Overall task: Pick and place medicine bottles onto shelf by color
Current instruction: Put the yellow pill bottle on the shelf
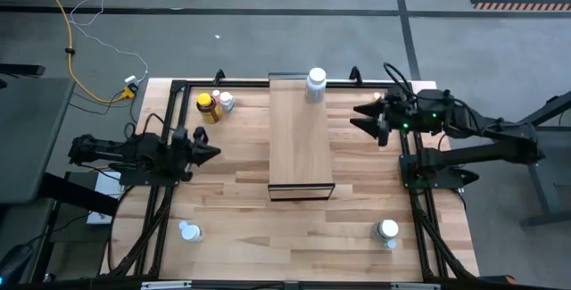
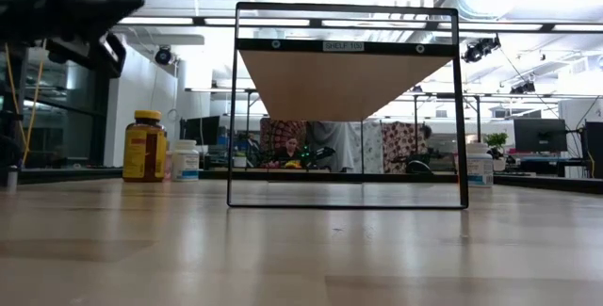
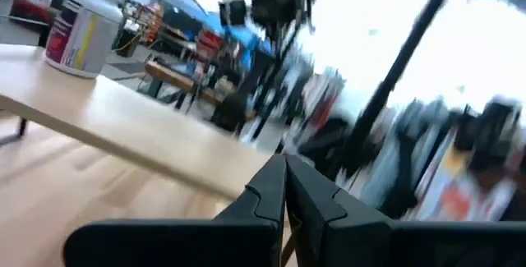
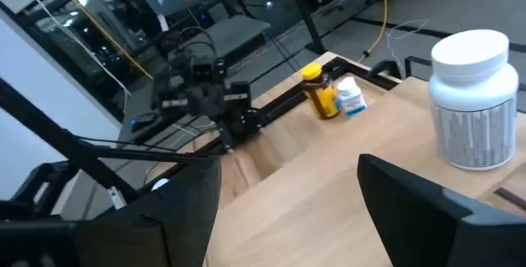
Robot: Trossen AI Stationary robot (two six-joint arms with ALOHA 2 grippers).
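The shelf is a long light-wood board raised mid-table. One white medicine bottle stands upright on its far end, also seen in the right wrist view. An amber bottle with a yellow cap and a small white bottle stand on the table at far left. Two more white bottles stand near the front edge. My right gripper hovers open to the right of the shelf's far end, holding nothing. My left gripper is shut and empty, left of the shelf.
A black frame carries the shelf above the tabletop. Black rails run along the table's left and right sides. Bare wood lies between the shelf and both arms. A yellow cable lies on the floor beyond the far left corner.
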